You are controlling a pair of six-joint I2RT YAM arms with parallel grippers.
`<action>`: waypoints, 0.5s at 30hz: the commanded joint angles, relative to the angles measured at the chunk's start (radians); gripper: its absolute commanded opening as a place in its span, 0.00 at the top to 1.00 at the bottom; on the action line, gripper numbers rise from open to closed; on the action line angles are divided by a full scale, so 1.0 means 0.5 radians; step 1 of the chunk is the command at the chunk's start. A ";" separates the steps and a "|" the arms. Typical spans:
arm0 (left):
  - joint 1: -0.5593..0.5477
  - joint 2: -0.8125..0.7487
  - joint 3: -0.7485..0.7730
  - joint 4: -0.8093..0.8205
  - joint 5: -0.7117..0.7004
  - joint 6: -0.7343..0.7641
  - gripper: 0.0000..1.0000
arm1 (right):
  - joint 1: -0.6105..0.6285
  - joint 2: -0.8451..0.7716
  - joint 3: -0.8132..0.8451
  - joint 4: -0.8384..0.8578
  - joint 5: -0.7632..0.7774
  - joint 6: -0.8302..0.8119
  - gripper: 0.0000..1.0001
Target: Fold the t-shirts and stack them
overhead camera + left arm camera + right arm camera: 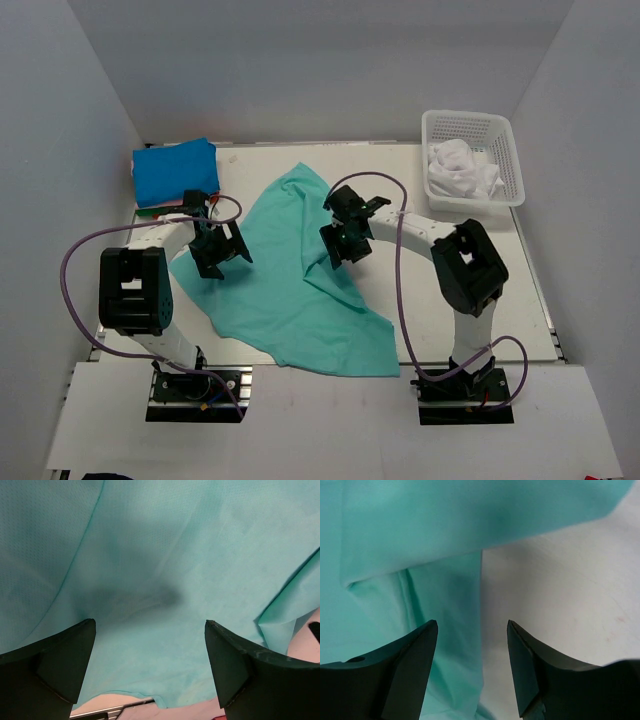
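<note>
1. Top external: the teal-green t-shirt [300, 285] lies spread but rumpled on the white table [380, 160], one layer lapped over another. The left gripper [218, 245] hangs over its left edge and the right gripper [345, 235] over its right part, with cloth between and below both. Beyond the left gripper a folded bright blue t-shirt [176, 172] sits on a pink t-shirt [160, 207]. Off to the right gripper's right, a white t-shirt [460, 170] is bunched in the lattice basket [508, 160].
2. Left wrist: only here does the fine weave show. The jaws are spread wide and empty. Teal cloth fills everything ahead, with a fold by the right finger.
3. Right wrist: the jaws stand apart, gripping nothing. The shirt's edge runs under the gap, with teal to the left and bare table to the right.
</note>
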State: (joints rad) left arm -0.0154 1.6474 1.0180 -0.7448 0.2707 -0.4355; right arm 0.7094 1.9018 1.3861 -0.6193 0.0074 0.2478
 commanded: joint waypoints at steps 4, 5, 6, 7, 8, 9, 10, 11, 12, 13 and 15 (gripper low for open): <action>-0.006 0.009 -0.039 0.085 -0.004 -0.043 0.00 | -0.004 0.184 0.127 0.199 -0.214 -0.075 0.43; -0.006 0.009 -0.039 0.085 -0.004 -0.043 0.00 | -0.010 0.206 0.154 0.199 -0.214 -0.072 0.52; -0.006 0.028 -0.057 0.085 -0.004 -0.043 0.00 | -0.023 0.252 0.167 0.177 -0.217 -0.057 0.58; -0.006 0.046 -0.057 0.085 -0.032 -0.043 0.00 | -0.023 0.261 0.170 0.174 -0.214 -0.026 0.68; -0.006 0.046 -0.057 0.042 -0.056 -0.062 0.00 | -0.035 0.258 0.155 0.174 -0.208 0.004 0.94; -0.006 0.071 -0.057 0.023 -0.057 -0.062 0.00 | -0.038 0.252 0.136 0.171 -0.199 0.017 1.00; 0.012 0.071 -0.078 0.023 -0.075 -0.086 0.00 | -0.050 0.225 0.121 0.168 -0.132 0.056 1.00; 0.012 0.071 -0.079 0.023 -0.099 -0.114 0.00 | -0.063 0.200 0.072 0.162 -0.095 0.108 1.00; 0.012 0.071 -0.106 0.002 -0.100 -0.114 0.00 | -0.063 0.154 0.020 0.156 -0.031 0.127 1.00; 0.012 0.089 -0.124 0.002 -0.157 -0.138 0.00 | -0.072 0.108 -0.035 0.125 0.064 0.161 1.00; 0.012 0.111 -0.125 -0.090 -0.225 -0.166 0.00 | -0.112 0.044 -0.112 0.113 0.129 0.244 1.00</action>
State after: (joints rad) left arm -0.0143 1.6810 0.9916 -0.7372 0.2398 -0.4915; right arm 0.6811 1.9884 1.3849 -0.5282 -0.0231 0.3042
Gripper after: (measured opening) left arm 0.996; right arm 0.010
